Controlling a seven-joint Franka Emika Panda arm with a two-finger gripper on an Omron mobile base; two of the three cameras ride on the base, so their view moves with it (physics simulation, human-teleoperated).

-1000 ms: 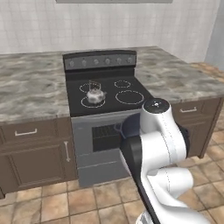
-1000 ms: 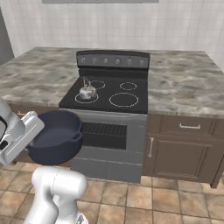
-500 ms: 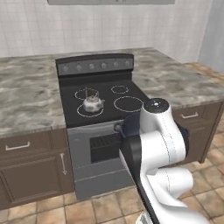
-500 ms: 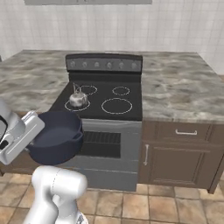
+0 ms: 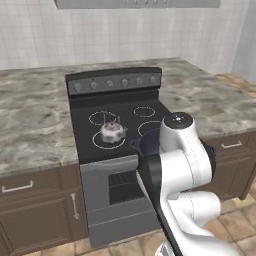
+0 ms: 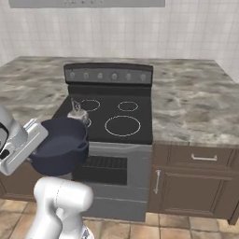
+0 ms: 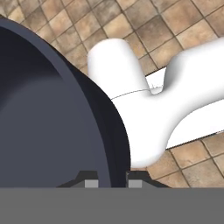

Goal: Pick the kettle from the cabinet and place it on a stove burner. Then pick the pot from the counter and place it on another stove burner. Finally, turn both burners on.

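Over the stove (image 5: 117,125), in the left base view, the kettle (image 5: 111,131) sits on the front-left burner, well beyond the arm. A rim of the dark blue-grey pot (image 5: 146,142) peeks out past the white arm, over the stove's front-right burner ring. The mottled desk (image 5: 30,125) runs to either side of the stove, with brown drawers below it.

From the right base view, the pot (image 6: 60,146) hangs in the air at the stove's (image 6: 109,116) front-left corner, off the desk (image 6: 191,107), gripped at its rim on the side toward the robot hand. The kettle (image 6: 77,113) stands on its burner just behind the pot, farther from the jaws. The other 3 burner rings are bare.

Along the hand view, the 2 fingertips (image 7: 91,183) straddle the pot's (image 7: 48,131) wall, 1 inside and 1 outside, so the jaws (image 7: 110,183) are narrow and clamped on the rim. Tiled floor (image 7: 144,22) lies beyond the pot.
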